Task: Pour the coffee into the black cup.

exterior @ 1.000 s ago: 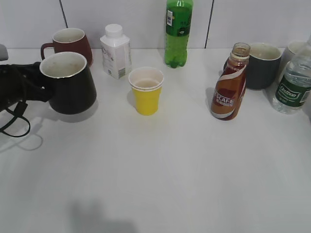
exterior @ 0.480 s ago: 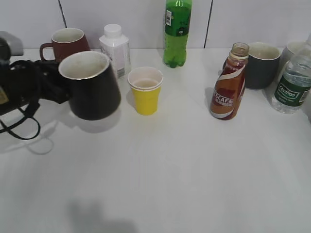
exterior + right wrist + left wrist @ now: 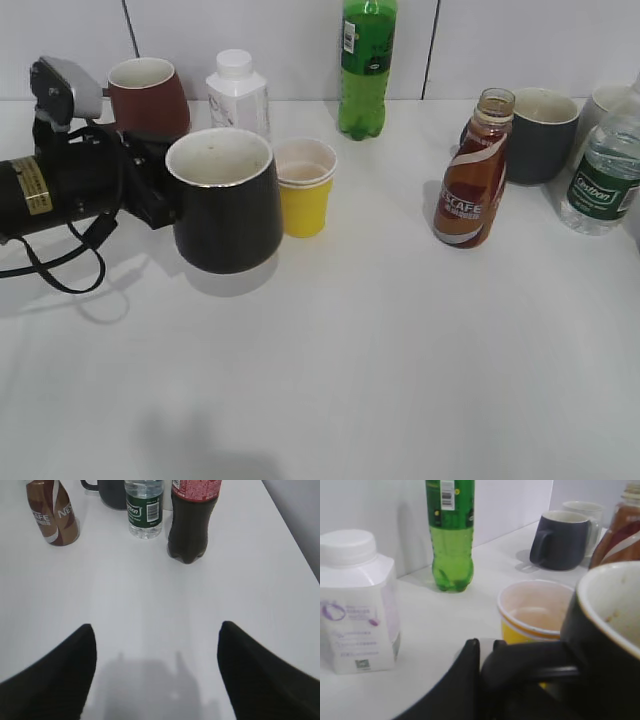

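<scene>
My left gripper is shut on the handle of the black cup and holds it just in front of and left of the yellow paper cup. In the left wrist view the cup fills the right side, with its handle between the jaws. The cup's inside is white and speckled. The coffee bottle stands upright and uncapped at the right; it also shows in the right wrist view. My right gripper is open and empty above bare table, out of the exterior view.
A maroon mug, a white carton bottle and a green soda bottle stand along the back. A dark grey mug and a water bottle stand at the right. A dark cola bottle stands beside the water bottle.
My left gripper has carried the black cup to the right, from near the maroon mug to next to the yellow paper cup. The coffee bottle has not moved.
</scene>
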{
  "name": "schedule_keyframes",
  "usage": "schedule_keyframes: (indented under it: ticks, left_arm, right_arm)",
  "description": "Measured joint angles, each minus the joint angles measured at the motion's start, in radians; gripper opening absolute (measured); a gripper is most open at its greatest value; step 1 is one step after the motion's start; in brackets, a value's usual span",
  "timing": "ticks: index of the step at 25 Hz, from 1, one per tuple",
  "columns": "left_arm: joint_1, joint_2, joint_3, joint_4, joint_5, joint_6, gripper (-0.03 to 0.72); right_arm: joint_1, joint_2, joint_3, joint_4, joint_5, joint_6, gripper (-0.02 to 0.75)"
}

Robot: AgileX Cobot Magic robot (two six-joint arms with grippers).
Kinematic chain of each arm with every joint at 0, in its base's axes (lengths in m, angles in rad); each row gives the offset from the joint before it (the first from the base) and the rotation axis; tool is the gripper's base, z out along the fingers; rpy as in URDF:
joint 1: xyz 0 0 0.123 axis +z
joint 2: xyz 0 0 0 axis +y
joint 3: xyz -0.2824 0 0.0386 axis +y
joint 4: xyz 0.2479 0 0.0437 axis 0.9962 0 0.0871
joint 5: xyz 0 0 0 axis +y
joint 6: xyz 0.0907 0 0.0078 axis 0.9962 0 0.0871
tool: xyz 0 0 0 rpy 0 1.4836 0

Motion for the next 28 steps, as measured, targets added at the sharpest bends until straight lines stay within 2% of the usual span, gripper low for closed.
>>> schedule_keyframes:
  ticks: [8, 11, 19, 24, 28]
  left_arm:
    - [0.000, 0.000, 0.000, -0.002, 0.012, 0.000, 0.043]
    - [0.000, 0.000, 0.000, -0.002, 0.012, -0.001, 0.043]
    - [0.000, 0.000, 0.000, -0.001, 0.012, -0.001, 0.043]
    - [0.000, 0.000, 0.000, -0.001, 0.012, -0.001, 0.043]
    - [0.000, 0.000, 0.000, -0.001, 0.012, -0.001, 0.043]
  right_arm:
    - [0.000, 0.000, -0.002, 0.004, -0.004, 0.000, 0.588]
    - [0.000, 0.020, -0.015, -0.010, -0.077, 0.000, 0.588]
    - [0.000, 0.302, -0.011, -0.024, -0.676, 0.000, 0.588]
    - [0.000, 0.570, 0.060, -0.022, -1.071, 0.000, 0.588]
    - [0.010, 0.775, 0.135, -0.030, -1.312, 0.001, 0.588]
